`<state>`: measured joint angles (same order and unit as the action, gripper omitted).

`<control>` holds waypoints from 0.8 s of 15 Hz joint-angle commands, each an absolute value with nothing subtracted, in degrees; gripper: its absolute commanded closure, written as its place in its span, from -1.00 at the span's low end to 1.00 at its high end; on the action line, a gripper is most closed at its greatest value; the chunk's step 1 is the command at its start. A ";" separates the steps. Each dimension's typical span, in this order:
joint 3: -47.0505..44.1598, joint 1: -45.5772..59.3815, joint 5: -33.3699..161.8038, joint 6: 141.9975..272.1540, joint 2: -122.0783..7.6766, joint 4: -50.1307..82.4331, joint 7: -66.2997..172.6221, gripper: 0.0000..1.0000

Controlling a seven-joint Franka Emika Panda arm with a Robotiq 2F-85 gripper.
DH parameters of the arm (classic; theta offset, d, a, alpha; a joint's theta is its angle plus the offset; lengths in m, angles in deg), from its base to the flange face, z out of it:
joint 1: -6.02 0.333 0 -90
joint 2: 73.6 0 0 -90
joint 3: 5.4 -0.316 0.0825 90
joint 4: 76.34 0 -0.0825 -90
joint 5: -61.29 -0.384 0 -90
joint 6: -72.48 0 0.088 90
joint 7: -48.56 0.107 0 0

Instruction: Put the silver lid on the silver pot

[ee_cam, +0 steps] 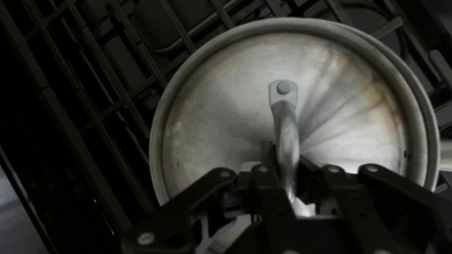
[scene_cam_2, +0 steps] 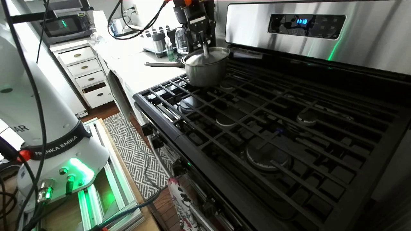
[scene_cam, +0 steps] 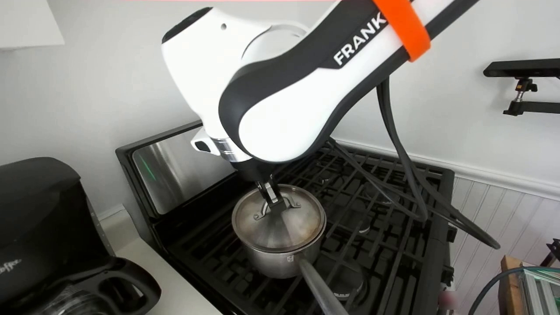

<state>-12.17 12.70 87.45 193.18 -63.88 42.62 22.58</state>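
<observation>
Round, shallow silver metal lid [ee_cam: 219, 106] resting on the round, straight-sided silver metal pot [scene_cam: 280, 264], which stands on black metal stove grates [scene_cam_2: 157, 115]. In the wrist view, a crescent of pot rim shows beyond the lid from about one to four o'clock; the pot's long straight metal handle [ee_cam: 445, 155] leaves at three. The jaws of the black two-fingered gripper [ee_cam: 286, 155] are clamped on the lid's arched metal grip [ee_cam: 285, 130].

A kitchen; stove [scene_cam_2: 273, 109], microwave [scene_cam_2: 65, 28] and coffee maker [scene_cam: 41, 218] show it.
</observation>
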 commanded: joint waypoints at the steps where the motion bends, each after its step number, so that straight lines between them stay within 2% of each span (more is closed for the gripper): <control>1: -12.35 12.86 87.62 192.72 -62.69 41.67 22.58 0.96; 3: -12.35 12.85 87.60 192.49 -62.53 41.59 22.47 0.96; 4: -12.34 12.82 87.55 192.36 -62.45 41.55 22.41 0.34; 5: -12.37 12.76 87.30 192.41 -62.46 41.55 22.20 0.31; 12: -12.27 12.47 87.17 193.85 -65.35 43.02 22.29 -0.62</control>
